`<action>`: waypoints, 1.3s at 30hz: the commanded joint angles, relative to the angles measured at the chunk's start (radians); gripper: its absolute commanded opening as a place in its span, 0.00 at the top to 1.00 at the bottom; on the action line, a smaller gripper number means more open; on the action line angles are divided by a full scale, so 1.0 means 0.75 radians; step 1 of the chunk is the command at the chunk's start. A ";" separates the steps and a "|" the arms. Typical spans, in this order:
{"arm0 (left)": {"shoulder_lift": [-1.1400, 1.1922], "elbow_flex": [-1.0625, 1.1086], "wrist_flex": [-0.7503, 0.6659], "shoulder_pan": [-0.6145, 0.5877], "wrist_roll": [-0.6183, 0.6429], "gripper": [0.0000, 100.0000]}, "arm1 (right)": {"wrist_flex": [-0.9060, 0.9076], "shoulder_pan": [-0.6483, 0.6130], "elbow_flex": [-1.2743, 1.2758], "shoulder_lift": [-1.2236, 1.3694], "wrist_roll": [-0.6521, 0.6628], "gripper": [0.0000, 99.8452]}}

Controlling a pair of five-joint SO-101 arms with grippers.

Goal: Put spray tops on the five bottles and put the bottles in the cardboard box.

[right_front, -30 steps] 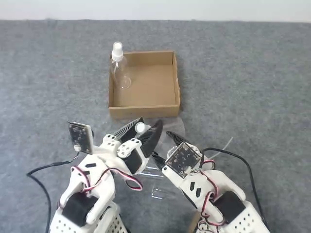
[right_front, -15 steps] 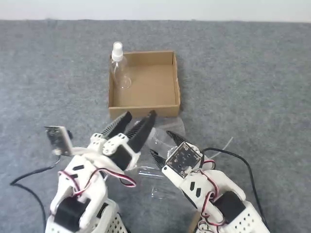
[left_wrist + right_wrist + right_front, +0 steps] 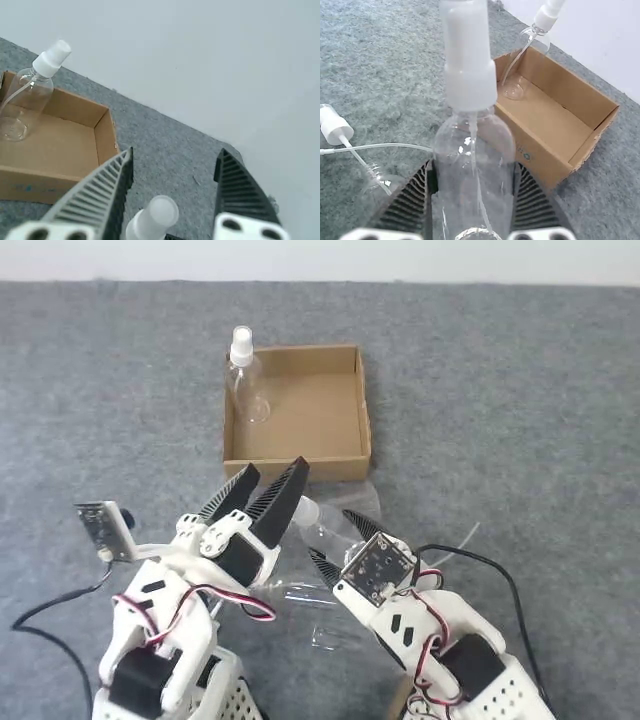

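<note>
Your worktop [image 3: 520, 400] is a mottled, felt-like grey. The cardboard box [image 3: 295, 471] is plain tan-brown. The bottle in the box [image 3: 246, 380] is clear with a white spray top [image 3: 241, 338]. The nearer bottle [image 3: 472, 150] is clear too, its cap [image 3: 467, 65] milky white. The left hand [image 3: 275, 468] and the right hand [image 3: 331, 535] both have black ribbed fingers on white arms [image 3: 160, 630] with red and black wiring [image 3: 250, 610]. The wall [image 3: 200, 60] is off-white.

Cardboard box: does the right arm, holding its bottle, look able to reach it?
Probably yes: the cardboard box lies ahead of the right gripper, floor mostly bare. The open left gripper by the top of the held bottle may need to clear first.
</note>
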 commanded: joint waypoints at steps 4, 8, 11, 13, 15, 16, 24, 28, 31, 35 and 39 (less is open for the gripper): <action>-0.018 -0.075 0.000 -0.020 0.020 0.75 | -0.038 0.017 -0.018 -0.028 -0.012 0.99; -0.018 -0.087 -0.020 -0.158 0.084 0.75 | -0.038 0.017 -0.018 -0.028 -0.012 0.99; -0.018 -0.097 -0.027 -0.248 0.131 0.75 | -0.038 0.017 -0.018 -0.028 -0.012 0.99; -0.018 -0.097 -0.027 -0.276 0.143 0.75 | -0.038 0.017 -0.018 -0.028 -0.012 0.99; -0.018 -0.097 -0.027 -0.293 0.143 0.75 | -0.038 0.017 -0.018 -0.028 -0.012 0.99; -0.018 -0.097 -0.027 -0.293 0.143 0.75 | -0.036 0.017 -0.018 -0.028 -0.012 0.99; -0.018 -0.087 -0.020 -0.293 0.143 0.75 | -0.030 0.017 -0.035 -0.028 -0.023 0.99; -0.018 -0.056 -0.033 -0.325 0.143 0.75 | 0.013 0.011 -0.076 -0.028 -0.025 0.99; -0.018 -0.001 -0.113 -0.376 0.143 0.75 | 0.048 0.011 -0.110 -0.028 -0.025 0.99; -0.018 0.105 -0.260 -0.403 0.143 0.75 | 0.044 0.011 -0.115 -0.028 -0.025 0.99; -0.018 0.175 -0.350 -0.391 0.143 0.75 | 0.034 0.009 -0.117 -0.028 -0.025 0.99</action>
